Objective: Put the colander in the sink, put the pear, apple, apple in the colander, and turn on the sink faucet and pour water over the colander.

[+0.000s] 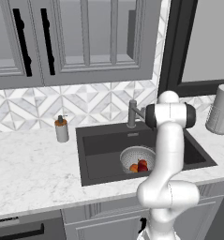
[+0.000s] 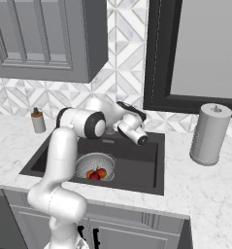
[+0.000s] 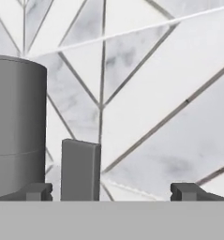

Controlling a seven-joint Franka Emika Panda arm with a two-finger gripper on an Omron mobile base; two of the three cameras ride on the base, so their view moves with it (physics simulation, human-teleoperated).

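The silver colander (image 1: 132, 154) (image 2: 91, 163) sits in the dark sink (image 1: 101, 152) (image 2: 137, 168). In it lie the maroon pear (image 1: 143, 168) (image 2: 94, 176) and two orange-red apples (image 1: 133, 167) (image 2: 102, 172). My arm reaches over the basin to the sink faucet (image 1: 132, 114) at the back rim. Up close, the faucet's grey post (image 3: 15, 117) stands at the left. A flat grey faucet part (image 3: 80, 168) rises between the tips of my open gripper (image 3: 112, 191), close to the left fingertip (image 3: 38, 191) and not touched. The water is out of view.
A soap dispenser (image 1: 62, 130) (image 2: 38, 120) stands on the counter left of the sink. A paper towel roll (image 1: 221, 110) (image 2: 210, 133) stands to the right. The tiled wall (image 3: 155, 93) lies straight ahead of the hand, with wall cabinets (image 1: 76, 42) overhead.
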